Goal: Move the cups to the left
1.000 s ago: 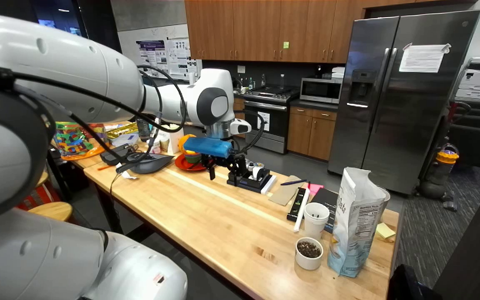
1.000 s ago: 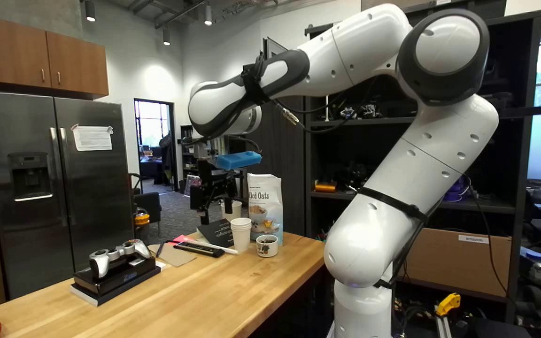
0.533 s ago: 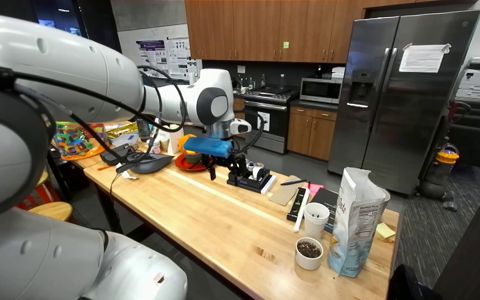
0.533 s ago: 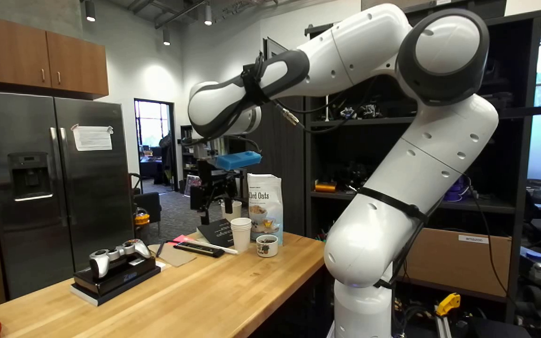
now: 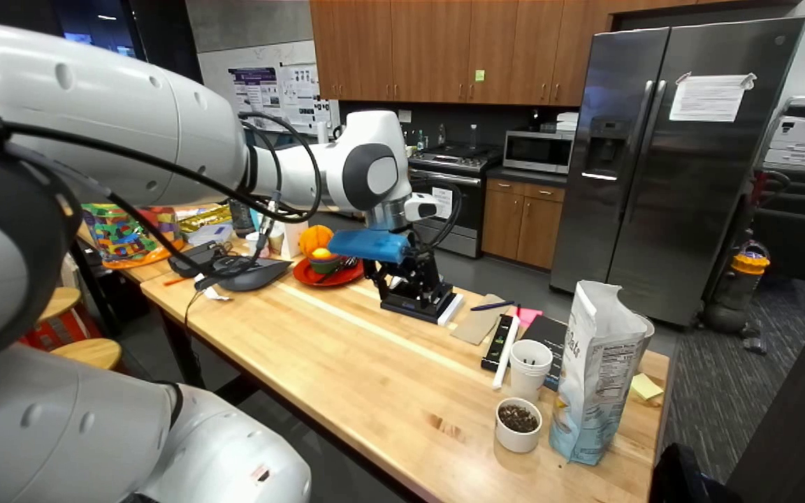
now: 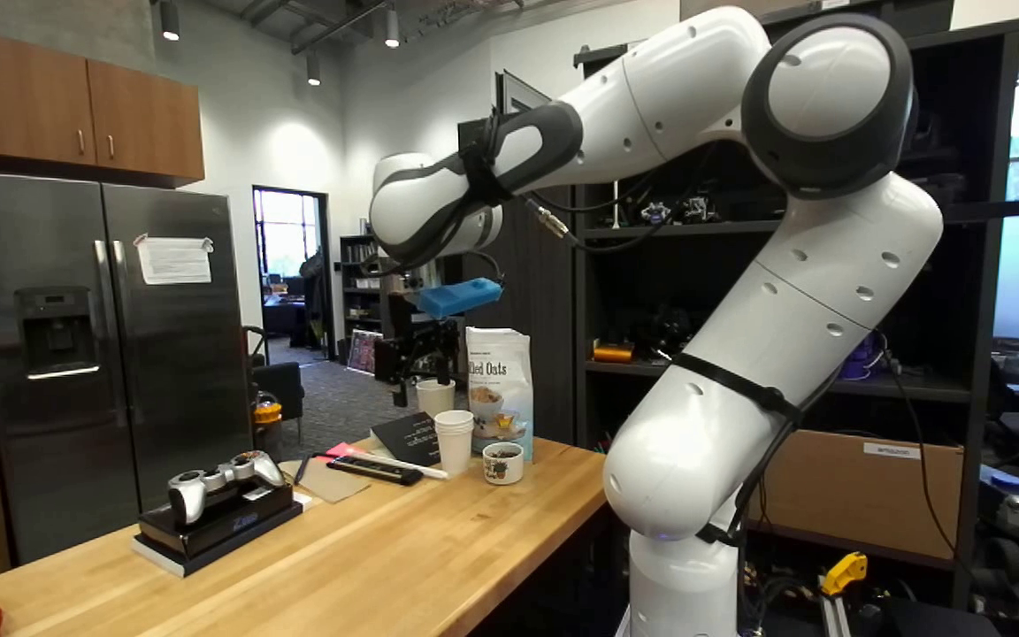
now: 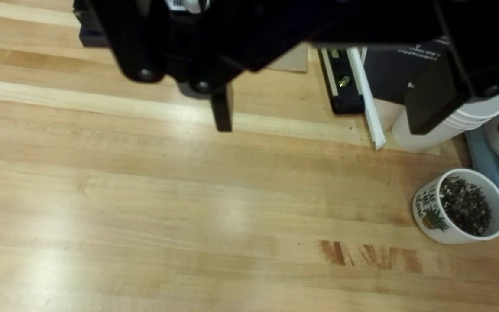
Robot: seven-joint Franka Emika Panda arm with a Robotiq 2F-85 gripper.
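OK, cup w/ soil, stacked cups

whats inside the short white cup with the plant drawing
Dark, soil-like bits lie inside the short white cup, below its rim. Their top layer hides the cup's floor and anything buried.

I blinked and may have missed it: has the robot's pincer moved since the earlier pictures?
Yes. In an exterior view, the pincer has shifted right and slightly up, nearer in the picture to the unmoved oats bag.
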